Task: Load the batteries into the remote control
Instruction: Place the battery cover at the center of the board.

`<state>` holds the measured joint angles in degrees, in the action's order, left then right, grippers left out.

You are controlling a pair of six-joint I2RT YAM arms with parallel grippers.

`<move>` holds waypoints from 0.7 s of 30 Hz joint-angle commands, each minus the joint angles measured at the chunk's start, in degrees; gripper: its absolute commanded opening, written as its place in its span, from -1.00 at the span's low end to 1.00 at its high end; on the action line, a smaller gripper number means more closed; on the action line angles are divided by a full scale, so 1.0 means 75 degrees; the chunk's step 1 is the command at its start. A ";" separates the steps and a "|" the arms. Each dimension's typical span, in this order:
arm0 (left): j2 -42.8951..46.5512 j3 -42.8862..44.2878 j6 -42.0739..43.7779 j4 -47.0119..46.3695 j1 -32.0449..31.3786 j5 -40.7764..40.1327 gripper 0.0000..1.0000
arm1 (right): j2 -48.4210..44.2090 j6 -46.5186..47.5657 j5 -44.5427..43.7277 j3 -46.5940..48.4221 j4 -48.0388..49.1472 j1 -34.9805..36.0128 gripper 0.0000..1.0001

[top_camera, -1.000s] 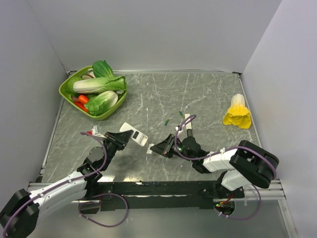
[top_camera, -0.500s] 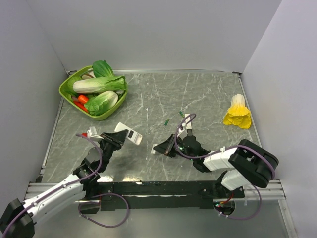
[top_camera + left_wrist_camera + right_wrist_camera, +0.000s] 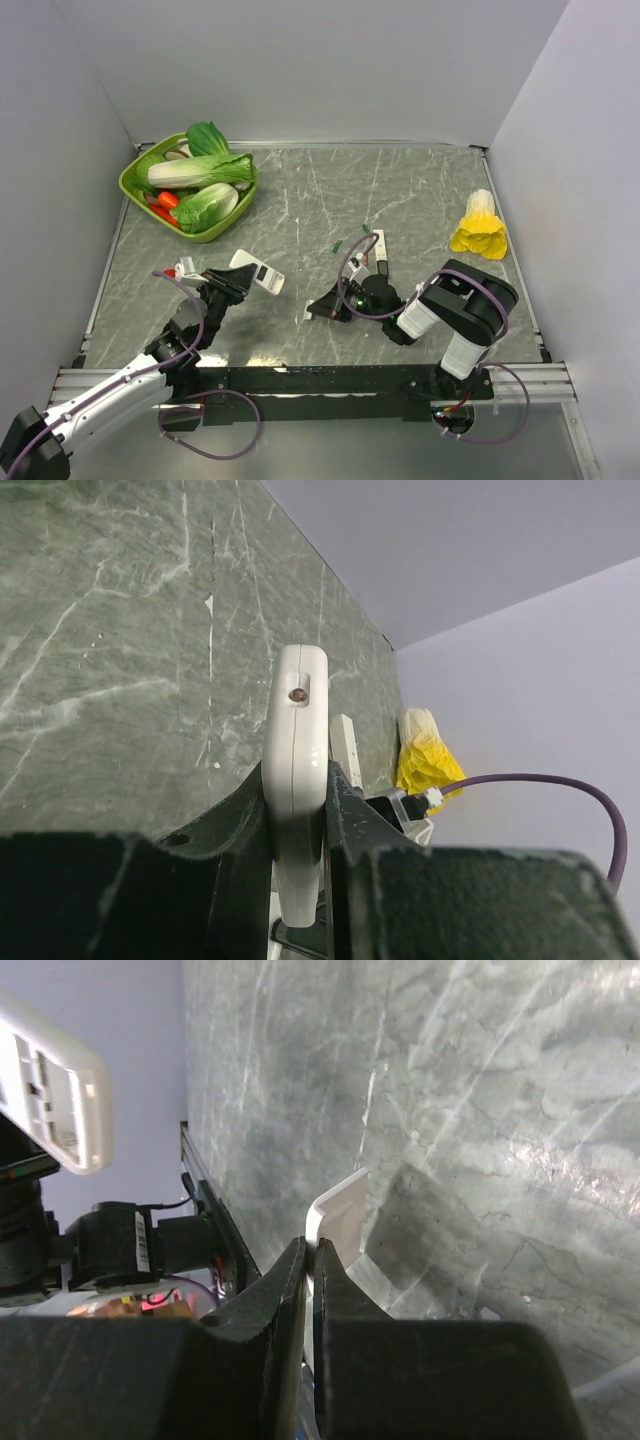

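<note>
My left gripper point(image 3: 235, 284) is shut on the remote control point(image 3: 257, 272), a white handset held edge-on above the table at the left. In the left wrist view the remote control point(image 3: 298, 730) sits clamped between both fingers, gripper point(image 3: 298, 815). The right wrist view shows the remote control point(image 3: 55, 1090) at top left with an open recess in its back. My right gripper point(image 3: 322, 308) is low at the table's middle, shut on a thin white plate point(image 3: 342, 1212) standing on edge, gripper point(image 3: 312, 1256). Two small green batteries show in the top view.
A green basket point(image 3: 135, 168) of vegetables stands at the back left. A yellow bunch point(image 3: 480, 228) lies at the right. A narrow white-and-black bar point(image 3: 379, 250) and the two green batteries point(image 3: 345, 241) lie behind my right gripper.
The left arm drew back to the left with the remote. The right gripper closed on the thin white plate, and that arm's elbow swung left.
</note>
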<state>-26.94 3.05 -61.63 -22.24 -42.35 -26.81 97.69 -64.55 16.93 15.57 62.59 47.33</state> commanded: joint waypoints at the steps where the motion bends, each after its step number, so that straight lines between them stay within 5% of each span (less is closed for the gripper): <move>1: 0.0064 0.0297 0.0096 -0.0281 0.0045 0.0071 -0.98 | 0.0252 0.0158 -0.0030 -0.0178 0.0889 -0.0135 -0.91; 13: 0.0193 0.0355 0.0061 -0.0140 0.0033 0.0047 -0.98 | 0.0932 0.0111 0.0029 -0.0752 0.1921 -0.0334 -0.39; 21: 0.0147 0.0425 0.0049 -0.0093 0.0033 0.0059 -0.98 | -0.0681 0.0836 -0.0744 -0.0940 -0.0408 -0.0358 0.09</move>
<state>-26.02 3.64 -61.60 -21.45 -42.33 -26.81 99.88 -62.72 16.47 9.72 70.52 45.06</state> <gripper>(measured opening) 0.232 0.505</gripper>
